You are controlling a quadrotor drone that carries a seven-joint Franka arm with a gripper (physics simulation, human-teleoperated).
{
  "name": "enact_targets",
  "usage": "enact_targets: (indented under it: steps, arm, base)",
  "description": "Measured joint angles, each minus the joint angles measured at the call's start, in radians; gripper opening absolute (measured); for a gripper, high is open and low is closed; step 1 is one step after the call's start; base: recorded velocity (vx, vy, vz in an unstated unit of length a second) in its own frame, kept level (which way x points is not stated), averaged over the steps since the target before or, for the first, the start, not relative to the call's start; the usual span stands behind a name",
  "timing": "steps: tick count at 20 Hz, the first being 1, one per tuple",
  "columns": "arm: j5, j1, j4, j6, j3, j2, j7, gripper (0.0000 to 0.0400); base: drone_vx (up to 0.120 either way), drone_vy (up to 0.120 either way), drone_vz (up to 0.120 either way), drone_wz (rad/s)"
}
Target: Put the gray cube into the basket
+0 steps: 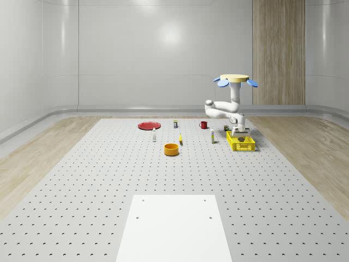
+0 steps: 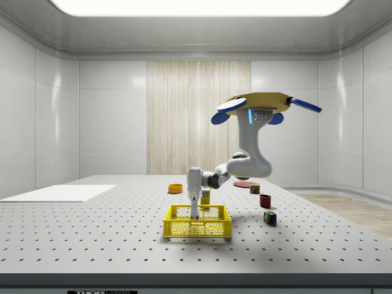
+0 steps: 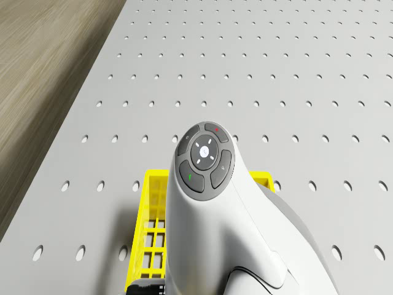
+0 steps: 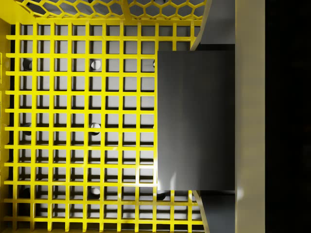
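Observation:
The drone (image 1: 235,80) hovers above the table's far right part, just behind the yellow basket (image 1: 240,143). Its white arm bends down so that the gripper (image 1: 238,134) hangs inside the basket (image 2: 196,228), fingers below the rim in the side view. In the wrist view the gray cube (image 4: 194,121) sits between the two fingers (image 4: 216,24), which press on its opposite faces, with the basket's grid floor (image 4: 73,121) close beneath. The drone view looks down on the arm's wrist over the basket (image 3: 150,246).
An orange bowl (image 1: 172,149), a red plate (image 1: 148,125), a red mug (image 1: 203,124), small bottles (image 1: 154,135) and a can (image 1: 175,124) stand left of the basket. A coloured cube (image 2: 269,217) lies near the mug (image 2: 265,200). A white sheet (image 1: 174,226) covers the near table.

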Motion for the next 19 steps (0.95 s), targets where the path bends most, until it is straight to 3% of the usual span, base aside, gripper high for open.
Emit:
enact_targets:
  steps: [1,4,7,19]
  arm:
    - [-0.007,-0.001,0.002,0.003,-0.008,0.0,0.0,0.025]
    - [-0.022,-0.004,0.006,0.008,-0.023,0.001,0.0,0.0329]
    - [-0.017,-0.003,0.005,0.005,-0.018,0.002,0.0,0.0367]
    - [0.073,0.011,-0.017,-0.028,0.078,0.001,0.0,0.0398]
  base:
    - [0.0,0.0,0.0,0.0]
    - [0.0,0.0,0.0,0.0]
    - [0.0,0.0,0.0,0.0]
    - [0.0,0.0,0.0,0.0]
